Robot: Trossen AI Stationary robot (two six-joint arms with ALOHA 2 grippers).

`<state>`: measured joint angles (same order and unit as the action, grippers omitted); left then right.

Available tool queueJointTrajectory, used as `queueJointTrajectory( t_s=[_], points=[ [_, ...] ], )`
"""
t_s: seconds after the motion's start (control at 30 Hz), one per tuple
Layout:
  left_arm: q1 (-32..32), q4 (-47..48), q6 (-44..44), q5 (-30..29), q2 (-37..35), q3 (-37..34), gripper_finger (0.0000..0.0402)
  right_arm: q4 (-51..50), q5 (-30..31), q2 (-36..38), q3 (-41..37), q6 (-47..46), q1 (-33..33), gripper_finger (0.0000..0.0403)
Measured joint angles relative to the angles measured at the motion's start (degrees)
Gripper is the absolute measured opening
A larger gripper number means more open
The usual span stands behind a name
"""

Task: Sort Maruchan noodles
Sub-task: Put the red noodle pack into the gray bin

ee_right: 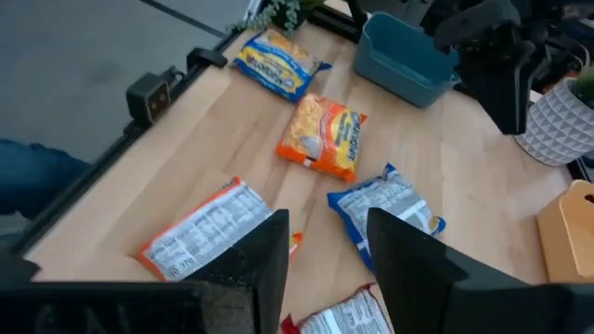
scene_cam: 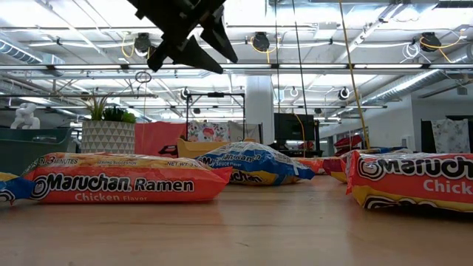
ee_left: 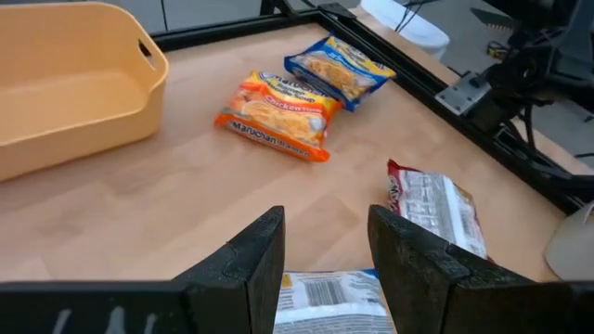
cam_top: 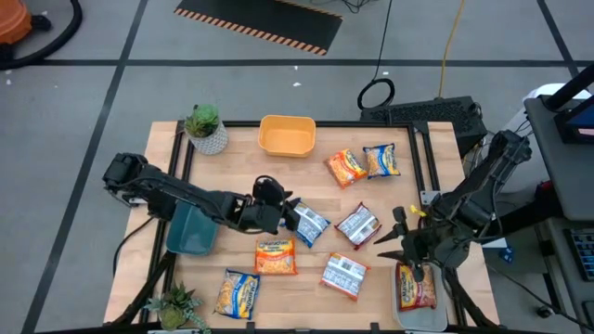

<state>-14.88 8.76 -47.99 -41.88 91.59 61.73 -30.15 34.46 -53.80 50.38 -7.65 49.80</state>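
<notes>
Right now the left gripper [cam_top: 290, 215] is hovering with its fingers spread over the blue-and-white packet [cam_top: 309, 224] near the middle of the table [cam_top: 306, 176], holding nothing. In the left wrist view that packet [ee_left: 329, 295] is showing between the two dark fingertips, barcode side up. To take it well, I judge the gripper should be dropping straight down so one finger lands on each long edge, then pinching gently, since the crinkly wrapper will probably slide or buckle. The blue bin [cam_top: 192, 230] is sitting just beside the arm and looks the likely destination.

The right gripper [cam_top: 408, 243] is also standing open and empty, hanging near the table's right edge above a red packet lying on a clear tray [cam_top: 417, 287].

Other packets are lying scattered: an orange one [cam_top: 276, 256] just beside the blue-and-white one, two more white-backed ones [cam_top: 357, 224] [cam_top: 344, 274], a yellow-and-blue one [cam_top: 238, 292] near the front edge, and a pair [cam_top: 345, 168] [cam_top: 381, 160] beside the yellow bin [cam_top: 287, 136].

In the low view, the nearest orange wrapper [scene_cam: 122, 179] is reading "Maruchan Ramen, Chicken Flavor"; another at the right [scene_cam: 414, 182] is showing "Maruchan" and "Chick".
</notes>
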Motion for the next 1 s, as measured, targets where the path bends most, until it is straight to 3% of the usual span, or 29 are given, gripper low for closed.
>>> queueJointTrajectory(
  t_s=[0.4, 0.73, 1.0],
  points=[
    [0.17, 0.11, 8.57, 1.27, 0.0, 0.0, 0.0161, 8.66, -0.54, 0.0, -5.63, 8.49, -7.76, 0.0142],
    [0.13, 0.1, 11.74, 1.81, 0.0, 0.0, 0.0161, 11.65, -12.77, -0.01, -8.29, 8.79, -15.13, 0.0141],
    [-0.04, 0.08, 11.49, 4.7, 0.0, 0.02, 0.0161, 15.4, -13.44, -3.58, -8.29, 8.19, -18.96, 0.0141]
  ],
)
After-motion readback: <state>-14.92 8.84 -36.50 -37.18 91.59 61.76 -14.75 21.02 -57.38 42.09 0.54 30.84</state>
